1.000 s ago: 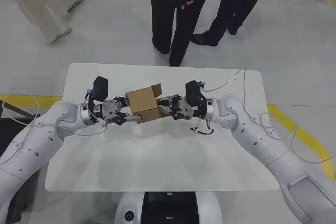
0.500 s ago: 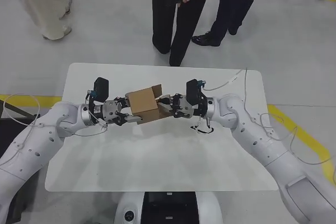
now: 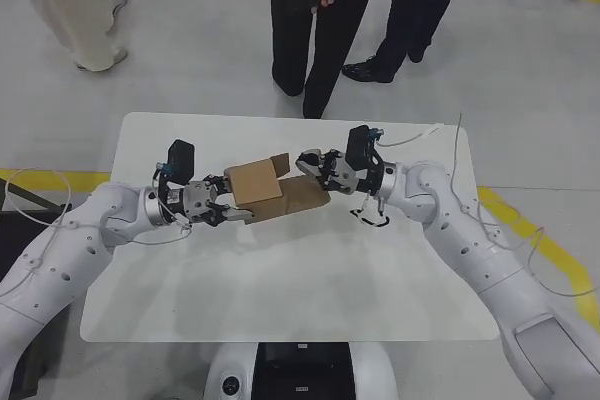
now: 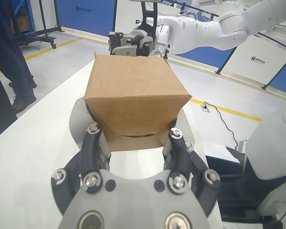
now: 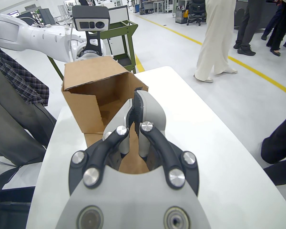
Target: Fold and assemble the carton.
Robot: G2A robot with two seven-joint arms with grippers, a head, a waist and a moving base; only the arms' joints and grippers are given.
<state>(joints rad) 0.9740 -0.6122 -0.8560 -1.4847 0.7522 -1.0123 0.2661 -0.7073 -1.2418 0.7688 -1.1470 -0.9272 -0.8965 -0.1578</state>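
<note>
A brown carton [image 3: 261, 187] is held in the air above the middle of the white table [image 3: 280, 290]. My left gripper [image 3: 227, 206] grips its closed end, its fingers [image 4: 91, 134] straddling the carton [image 4: 133, 89]. The other end is open, with one flap [image 3: 306, 193] sticking out above the table. My right gripper [image 3: 313, 164] hovers just over that flap, fingers shut with nothing between them. In the right wrist view the shut gripper [image 5: 135, 97] points into the carton's open mouth [image 5: 107, 103], with an upright side flap [image 5: 82, 110] beside it.
A black cable [image 3: 366, 216] hangs in a loop from the right arm's wrist. People's legs [image 3: 315, 60] stand just beyond the table's far edge. The table's near half [image 3: 280, 300] is bare.
My right gripper has pulled back from the carton's end towards the far right. A flap at that end now lies spread flat. The left gripper keeps its hold.
</note>
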